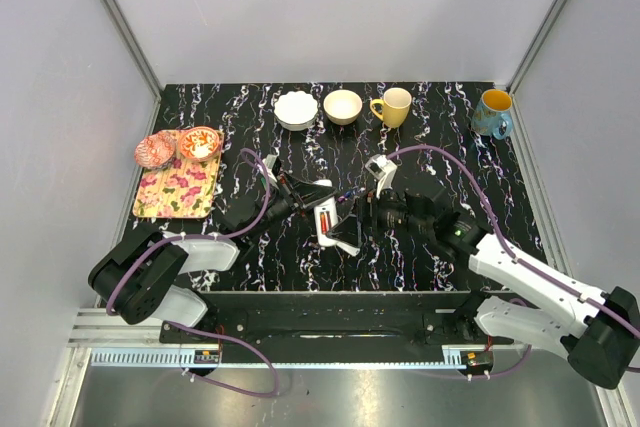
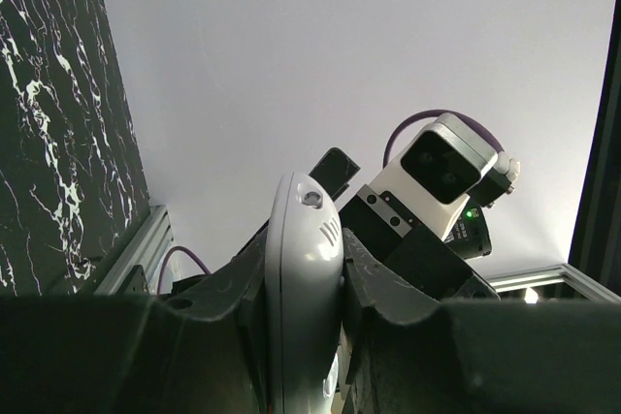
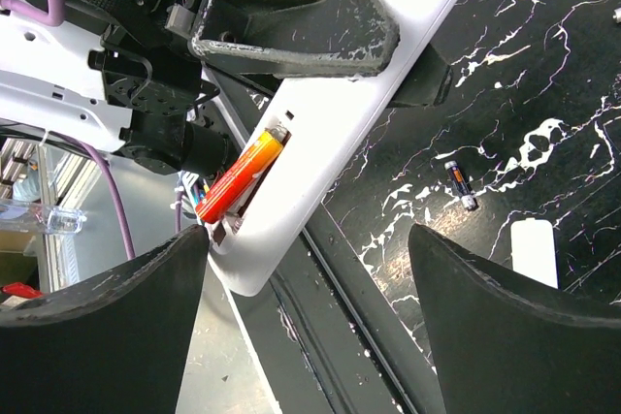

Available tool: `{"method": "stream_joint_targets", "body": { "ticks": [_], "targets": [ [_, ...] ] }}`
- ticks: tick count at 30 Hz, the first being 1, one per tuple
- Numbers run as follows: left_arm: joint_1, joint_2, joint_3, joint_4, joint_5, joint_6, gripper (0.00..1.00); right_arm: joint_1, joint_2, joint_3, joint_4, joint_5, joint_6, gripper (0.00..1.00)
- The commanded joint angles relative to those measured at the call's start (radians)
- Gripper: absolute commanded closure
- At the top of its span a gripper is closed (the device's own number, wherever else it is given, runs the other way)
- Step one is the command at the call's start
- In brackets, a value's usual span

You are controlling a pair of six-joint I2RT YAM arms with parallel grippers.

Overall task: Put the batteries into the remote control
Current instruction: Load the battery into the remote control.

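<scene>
Marbled table (image 1: 430,147) — left end effector (image 1: 312,197) clamps remote control (image 1: 324,230), lengthwise near-to-far — right end effector (image 3: 309,239) gapes

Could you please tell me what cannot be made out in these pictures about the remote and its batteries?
- Top view: remote control too small to count loaded batteries.
- Left wrist view: only its edge shows between the fingers of the left gripper.
- Right wrist view: that gripper's finger covers its upper part; whether the orange battery is fully seated is unclear.
- Right wrist view: markings on the loose dark battery too small.
</scene>
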Motion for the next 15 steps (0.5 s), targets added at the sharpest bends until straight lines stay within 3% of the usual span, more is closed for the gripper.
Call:
{"method": "stream_joint_targets", "body": {
  "ticks": [1, 15],
  "targets": [
    [0.004, -0.029, 0.041, 0.217, 0.021, 0.006, 1.00, -0.003, 0.012, 0.032, 0.052, -0.028, -0.017, 0.09],
    [0.004, -0.012, 0.041, 0.186, 0.015, -0.009, 1.00, -0.003, 0.022, 0.026, 0.119, -0.067, -0.029, 0.08]
  ]
}}
